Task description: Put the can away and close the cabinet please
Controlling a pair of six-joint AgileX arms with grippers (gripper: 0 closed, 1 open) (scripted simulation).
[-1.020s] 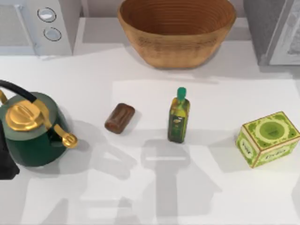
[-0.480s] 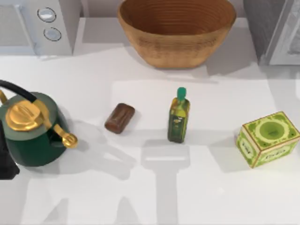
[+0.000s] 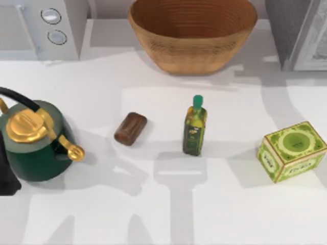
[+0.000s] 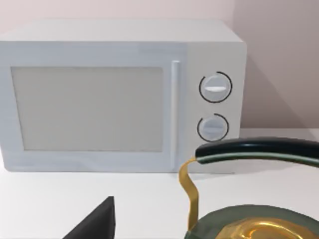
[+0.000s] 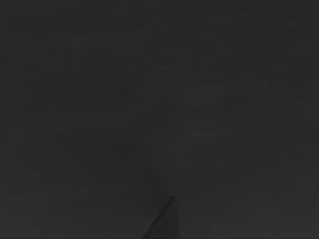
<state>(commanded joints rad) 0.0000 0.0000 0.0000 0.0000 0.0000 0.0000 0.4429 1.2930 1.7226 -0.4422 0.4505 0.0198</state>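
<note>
No can lies on tabletop [image 3: 230, 204], outside cabinet [image 3: 301, 35] (door seemingly ajar). Left arm [image 3: 5, 176] at left edge. Jaws: cannot tell. Next calls for closing the cabinet.

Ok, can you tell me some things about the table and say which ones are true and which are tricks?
1. The brown block lies on the table. True.
2. The green bottle sits inside the basket. False: it stands on the table, in front of the basket.
3. The kettle is at the table's left. True.
4. The green box touches the bottle. False: it sits apart, off to the right.
</note>
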